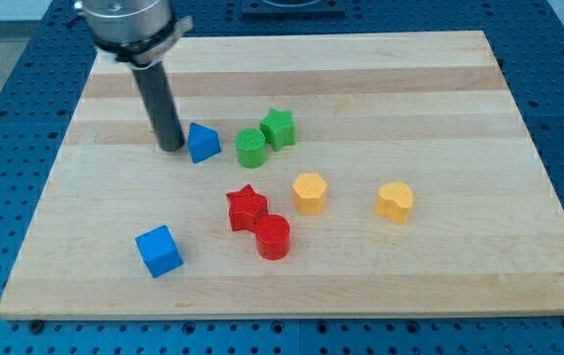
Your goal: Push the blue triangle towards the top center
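The blue triangle lies on the wooden board, left of centre in the upper half. My tip rests on the board just to the triangle's left, nearly touching its left edge. The dark rod rises from there to the arm's metal flange at the view's top left.
A green cylinder and a green star sit just right of the triangle. A red star and a red cylinder lie below. A yellow hexagon, a yellow heart and a blue cube are also there.
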{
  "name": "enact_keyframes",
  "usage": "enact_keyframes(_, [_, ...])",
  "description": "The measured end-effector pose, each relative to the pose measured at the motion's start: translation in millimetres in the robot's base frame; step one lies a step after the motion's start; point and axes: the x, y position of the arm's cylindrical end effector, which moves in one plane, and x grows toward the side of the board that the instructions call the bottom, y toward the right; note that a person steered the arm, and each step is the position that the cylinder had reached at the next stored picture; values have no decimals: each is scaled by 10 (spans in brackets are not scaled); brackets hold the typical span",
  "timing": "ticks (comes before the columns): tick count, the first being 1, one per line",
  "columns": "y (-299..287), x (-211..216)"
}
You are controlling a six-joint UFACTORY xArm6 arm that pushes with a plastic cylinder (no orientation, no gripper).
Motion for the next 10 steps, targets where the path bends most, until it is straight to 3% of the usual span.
enact_keyframes(1, [-191, 398])
enact_keyframes(2, [69, 430])
enact_keyframes(3, [374, 245])
enact_keyframes(8, [669, -650])
enact_keyframes(10, [774, -475])
